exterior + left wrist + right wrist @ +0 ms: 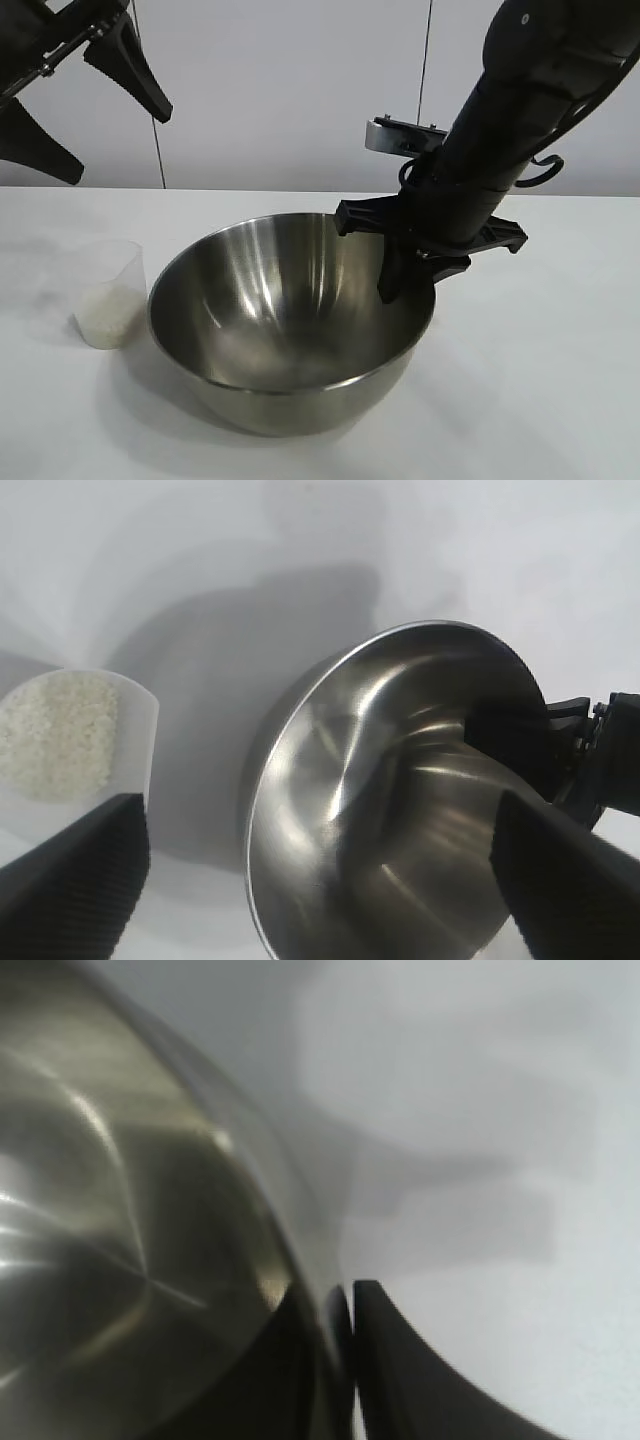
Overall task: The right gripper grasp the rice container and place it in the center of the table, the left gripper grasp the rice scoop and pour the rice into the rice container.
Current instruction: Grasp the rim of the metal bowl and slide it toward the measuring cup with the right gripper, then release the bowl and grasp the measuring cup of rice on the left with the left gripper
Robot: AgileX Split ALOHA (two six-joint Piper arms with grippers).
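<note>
Rice container (285, 320) rim between right claw (405, 285) fingers.

left claw (85, 105) raised, agape

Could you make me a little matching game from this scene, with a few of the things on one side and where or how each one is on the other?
Things:
1. rice scoop
2. rice container
3. left gripper
4. right gripper

States:
A. fingers on either side of the steel bowl's rim
B. holds white rice, stands on the table beside the bowl
C. open, raised above the table, touching nothing
D. shiny steel, nothing inside

Pairs: 1-B, 2-D, 3-C, 4-A
</note>
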